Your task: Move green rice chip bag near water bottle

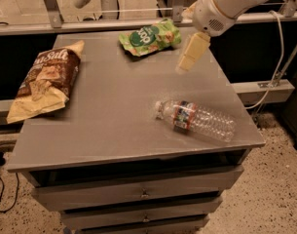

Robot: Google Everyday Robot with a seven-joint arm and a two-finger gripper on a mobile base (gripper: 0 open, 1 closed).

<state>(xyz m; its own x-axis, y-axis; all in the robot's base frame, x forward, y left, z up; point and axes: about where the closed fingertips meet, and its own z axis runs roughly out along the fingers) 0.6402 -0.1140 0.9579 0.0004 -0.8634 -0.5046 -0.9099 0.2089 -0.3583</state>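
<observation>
The green rice chip bag [150, 37] lies flat at the far middle of the grey cabinet top [114, 101]. The water bottle [195, 119] lies on its side near the front right, cap toward the left. My gripper [191, 53] hangs from the white arm at the upper right, above the cabinet top. It is just right of the green bag and behind the bottle, touching neither.
A larger brown-and-yellow chip bag [45, 84] lies on the left side of the cabinet top. Drawers [143, 194] run below the front edge. A metal rail [89, 26] crosses behind the cabinet, and a white cable [277, 57] hangs at the right.
</observation>
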